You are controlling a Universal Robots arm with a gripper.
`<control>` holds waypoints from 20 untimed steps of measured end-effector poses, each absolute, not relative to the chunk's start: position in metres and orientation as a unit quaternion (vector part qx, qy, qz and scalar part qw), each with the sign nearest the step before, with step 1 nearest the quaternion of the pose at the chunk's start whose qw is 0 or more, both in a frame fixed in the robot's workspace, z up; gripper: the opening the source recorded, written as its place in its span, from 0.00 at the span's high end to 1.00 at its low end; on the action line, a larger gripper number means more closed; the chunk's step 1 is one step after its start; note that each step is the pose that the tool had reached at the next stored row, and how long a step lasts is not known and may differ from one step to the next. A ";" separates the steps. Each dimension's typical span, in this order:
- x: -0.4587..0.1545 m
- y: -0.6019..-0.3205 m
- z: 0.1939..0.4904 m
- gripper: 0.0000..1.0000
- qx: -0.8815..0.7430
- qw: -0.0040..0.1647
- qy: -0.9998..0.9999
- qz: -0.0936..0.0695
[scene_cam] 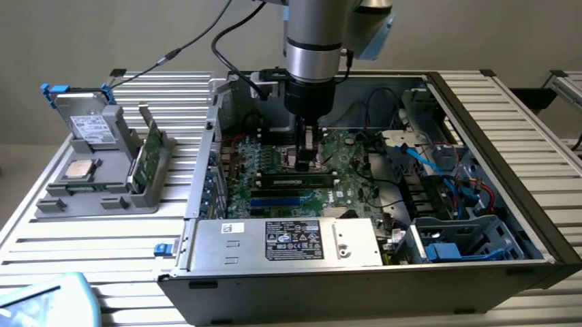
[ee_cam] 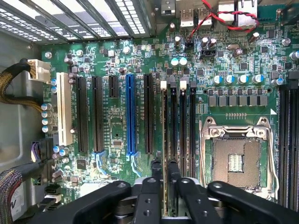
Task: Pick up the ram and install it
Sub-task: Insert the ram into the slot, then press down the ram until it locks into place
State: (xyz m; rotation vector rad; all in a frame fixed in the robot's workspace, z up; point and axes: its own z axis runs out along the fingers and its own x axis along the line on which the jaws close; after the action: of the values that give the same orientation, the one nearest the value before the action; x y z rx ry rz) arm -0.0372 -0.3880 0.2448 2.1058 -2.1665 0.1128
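Inside the open computer case [scene_cam: 509, 129], your gripper [scene_cam: 307, 162] hangs straight down over the motherboard [scene_cam: 272, 160], tips low among the memory slots. The ram [scene_cam: 296, 182] lies lengthwise along one of those slots, directly beneath and just in front of the gripper, chips facing outward. It appears to stand upright in the slot rather than loose on the board. From the wrist, the gripper [ee_cam: 164, 170] straddles the line of that same slot, drawn in to a narrow gap. You cannot tell whether it has the stick pinched or merely brackets its top edge. The vertical approach looks deliberate. A stick this thin has to be taken by its flat faces and kept square to the slot, so the wrist is lined up along the slot's length. Just beside the gripper, the bare processor socket [ee_cam: 236, 158] sits close enough that any sideways drift would matter. Well away from the gripper, outside the case, the grey tray [scene_cam: 91, 201] keeps a green card [scene_cam: 150, 153] standing on edge.
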 end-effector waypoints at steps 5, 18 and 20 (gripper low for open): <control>-0.037 -0.388 0.245 0.89 0.695 0.059 -0.715 0.037; -0.016 -0.388 0.245 0.89 0.695 0.059 -0.715 0.037; -0.008 -0.388 0.245 0.89 0.695 0.059 -0.715 0.037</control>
State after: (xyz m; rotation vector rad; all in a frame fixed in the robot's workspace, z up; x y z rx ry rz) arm -0.0077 -0.3880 0.2448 2.1059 -2.1665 0.1127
